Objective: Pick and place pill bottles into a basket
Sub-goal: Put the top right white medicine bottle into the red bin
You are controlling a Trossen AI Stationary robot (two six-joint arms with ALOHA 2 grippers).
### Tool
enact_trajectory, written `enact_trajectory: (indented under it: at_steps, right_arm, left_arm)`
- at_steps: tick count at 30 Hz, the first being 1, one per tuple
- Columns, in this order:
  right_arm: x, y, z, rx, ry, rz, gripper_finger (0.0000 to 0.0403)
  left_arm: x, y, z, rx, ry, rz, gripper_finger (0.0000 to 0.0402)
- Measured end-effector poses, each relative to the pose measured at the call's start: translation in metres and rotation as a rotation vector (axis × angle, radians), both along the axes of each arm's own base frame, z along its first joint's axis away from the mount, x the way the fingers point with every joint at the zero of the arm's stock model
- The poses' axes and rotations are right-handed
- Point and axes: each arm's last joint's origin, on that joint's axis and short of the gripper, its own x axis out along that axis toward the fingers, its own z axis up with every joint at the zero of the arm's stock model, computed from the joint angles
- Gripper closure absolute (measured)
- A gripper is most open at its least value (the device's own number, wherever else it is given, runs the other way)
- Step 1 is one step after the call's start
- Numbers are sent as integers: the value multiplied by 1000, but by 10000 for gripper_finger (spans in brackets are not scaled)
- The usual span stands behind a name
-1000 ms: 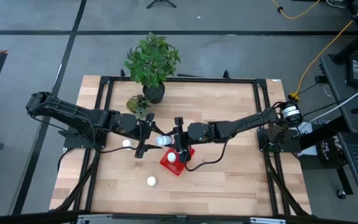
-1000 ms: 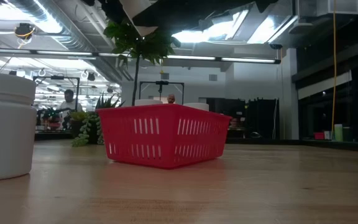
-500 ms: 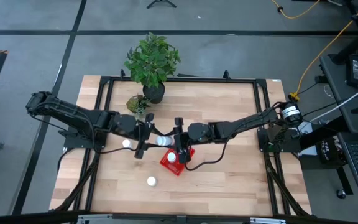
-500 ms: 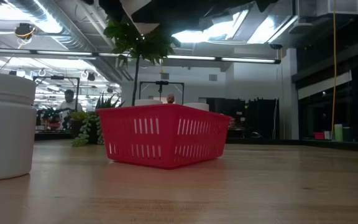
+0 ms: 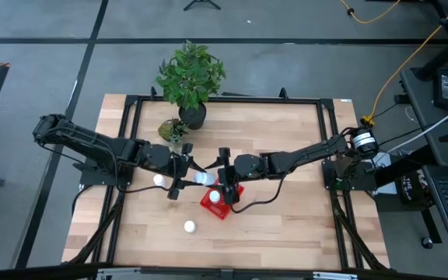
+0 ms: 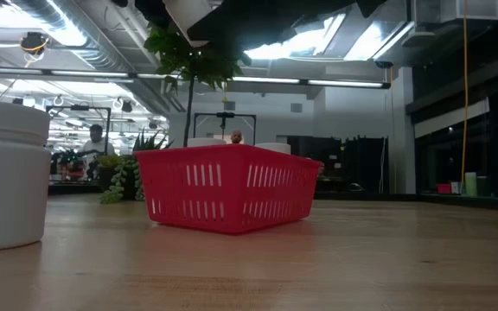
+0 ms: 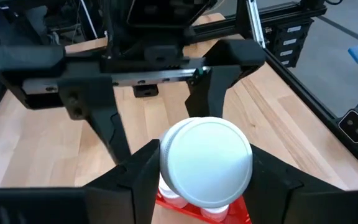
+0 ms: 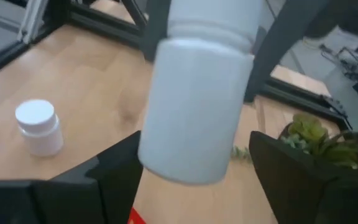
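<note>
Since a second ago the right gripper [image 5: 222,173] has spread wide, leaving the airborne bottle [image 5: 204,177] pinched in my left gripper [image 5: 187,177], just beside the red basket [image 5: 236,192]. Low view: basket unmoved on the table. Left wrist: fingers clamp that bottle [image 7: 206,160]. Handover done; basket drop comes next, I judge.

One red basket [image 5: 224,208]. Four white pill bottles [image 5: 159,180] countable from above: two standing on the counter [image 5: 286,225] to the basket's left, one in the air just beside it, one inside it. Behind the basket are two plants: one leafy potted plant [image 5: 190,74] and one small succulent [image 5: 173,129].
</note>
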Motion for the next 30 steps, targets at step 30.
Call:
enact_trajectory:
  at_steps: [30]
  right_arm:
    - [-90, -9, 48, -103, 240, -450, 104]
  left_arm:
    - [2, 6, 1, -26, -8, -113, 226]
